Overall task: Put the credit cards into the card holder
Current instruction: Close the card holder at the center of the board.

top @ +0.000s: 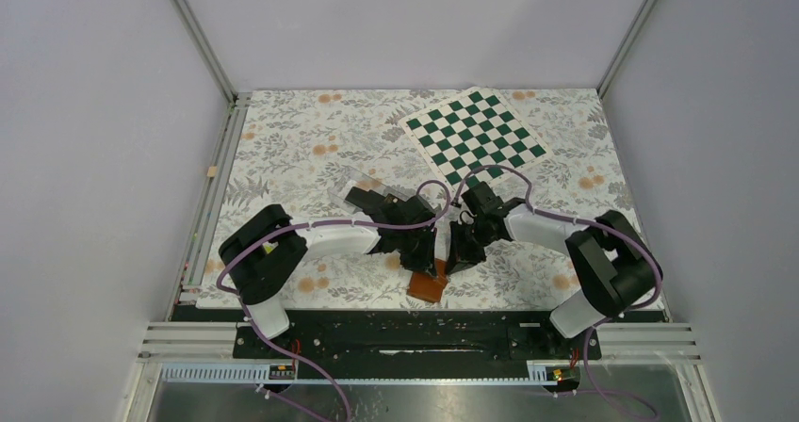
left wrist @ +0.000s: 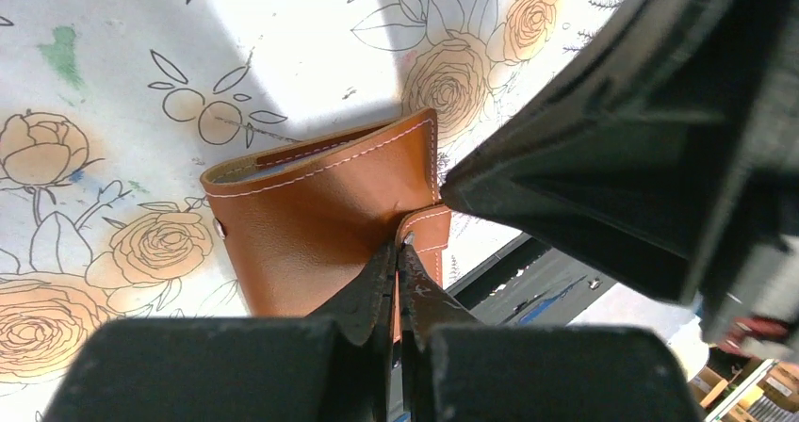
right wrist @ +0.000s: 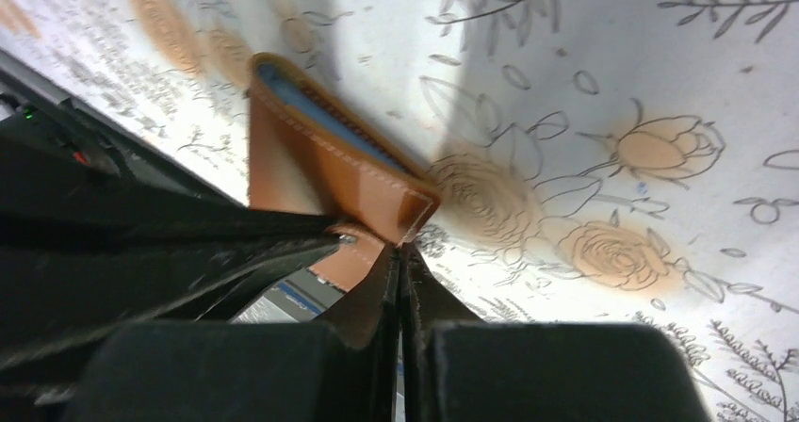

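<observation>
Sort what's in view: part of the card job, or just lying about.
Job: card holder; left pincer and right pincer, both pinched shut on it. Credit cards not made out.
Lying about: green checkerboard; floral table cover.

Card holder [left wrist: 311, 224]: looked like smooth leather, with slight sheen.
Table cover [top: 292, 139]: looked matt, printed.
Left gripper [left wrist: 397, 252]: looked like matt black plastic.

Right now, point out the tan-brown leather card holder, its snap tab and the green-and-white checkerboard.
tan-brown leather card holder [left wrist: 311, 217]: left wrist view, outer cover face.
snap tab [left wrist: 431, 238]: left wrist view, stitched strap.
green-and-white checkerboard [top: 474, 132]: top external view, board centre.
</observation>
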`<state>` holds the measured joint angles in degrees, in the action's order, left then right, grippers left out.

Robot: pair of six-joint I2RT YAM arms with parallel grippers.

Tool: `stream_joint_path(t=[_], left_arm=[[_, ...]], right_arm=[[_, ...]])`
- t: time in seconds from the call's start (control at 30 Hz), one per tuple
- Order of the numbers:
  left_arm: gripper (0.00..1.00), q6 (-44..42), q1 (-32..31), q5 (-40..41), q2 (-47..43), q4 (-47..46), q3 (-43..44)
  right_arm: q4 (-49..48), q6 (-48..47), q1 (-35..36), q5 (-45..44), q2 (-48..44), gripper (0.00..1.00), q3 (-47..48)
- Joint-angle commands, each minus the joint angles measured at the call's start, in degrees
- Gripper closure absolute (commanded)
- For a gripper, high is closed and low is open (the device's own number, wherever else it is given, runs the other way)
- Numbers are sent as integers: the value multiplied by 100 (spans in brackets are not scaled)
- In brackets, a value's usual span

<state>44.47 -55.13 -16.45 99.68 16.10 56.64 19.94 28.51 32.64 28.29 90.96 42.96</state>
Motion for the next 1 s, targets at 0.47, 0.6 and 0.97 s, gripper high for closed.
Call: stream_joint_path(t=[0.47,0.6,0.97], left_arm=[[100,62,6,434,-192,509,101],[100,62,11,447,-206,508,101],[73,84,24,423,-674,352,-27]], right_arm=[[-609,275,534,283,-39,100,17],[-512,237,636,104,121,100,79],[-449,233,726,-72,340,100,137]])
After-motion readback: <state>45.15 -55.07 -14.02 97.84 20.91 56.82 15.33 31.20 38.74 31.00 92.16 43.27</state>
